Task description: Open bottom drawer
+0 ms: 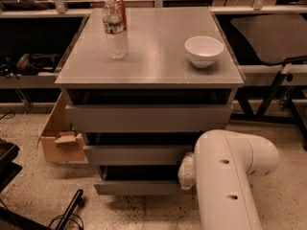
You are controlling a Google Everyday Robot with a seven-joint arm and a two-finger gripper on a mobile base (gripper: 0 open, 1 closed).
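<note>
The white arm (230, 176) hides the claw beside the bottom drawer (136, 188).

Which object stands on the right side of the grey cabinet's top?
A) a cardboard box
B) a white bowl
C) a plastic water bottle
B: the white bowl sits at the right of the cabinet top, the water bottle at the left, the cardboard box on the floor; the gripper is low at the bottom drawer's right end, mostly behind the arm.

The grey cabinet top (153, 61) carries a plastic water bottle (115, 32) at the far left, a can (123, 8) just behind it, and a white bowl (204, 50) on the right. The gripper (186, 172) sits low at the cabinet's near right, mostly hidden.
</note>
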